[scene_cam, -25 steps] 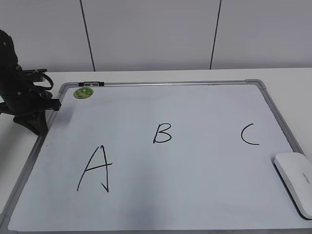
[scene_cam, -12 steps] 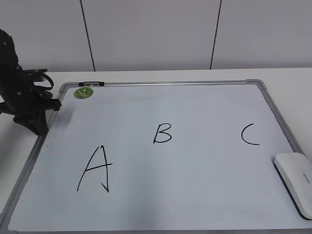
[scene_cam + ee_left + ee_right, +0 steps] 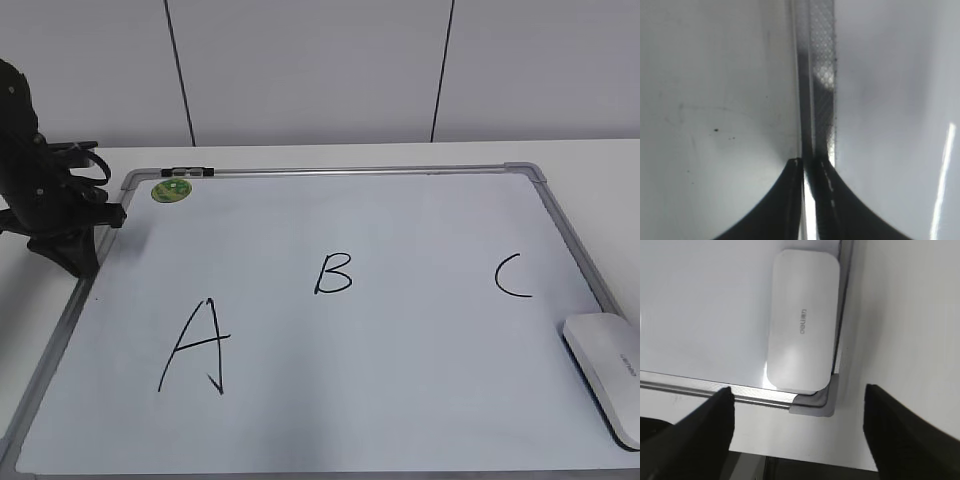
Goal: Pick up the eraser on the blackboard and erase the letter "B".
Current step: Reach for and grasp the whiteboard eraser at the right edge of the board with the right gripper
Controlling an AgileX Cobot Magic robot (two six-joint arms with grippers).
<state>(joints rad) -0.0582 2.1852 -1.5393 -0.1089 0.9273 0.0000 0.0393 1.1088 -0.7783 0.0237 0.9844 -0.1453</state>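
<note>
The eraser (image 3: 605, 375), a white rounded block, lies on the blackboard (image 3: 420, 340) at its near right corner. The small black letter "B" (image 3: 333, 273) is at the board's middle. In the right wrist view the eraser (image 3: 802, 322) lies just ahead of my right gripper (image 3: 797, 390), which is open and empty above the board's grey corner (image 3: 815, 405). This gripper does not show in the exterior view. My left gripper (image 3: 812, 162) is shut on the board's left frame strip (image 3: 820, 75). Its arm (image 3: 50, 205) stands at the far left.
A larger black "A" (image 3: 197, 345) is at the board's near left and a "C" (image 3: 512, 276) at the right. A round green magnet (image 3: 171, 190) sits at the far left corner. The white table (image 3: 890, 340) surrounds the board; its front edge is near.
</note>
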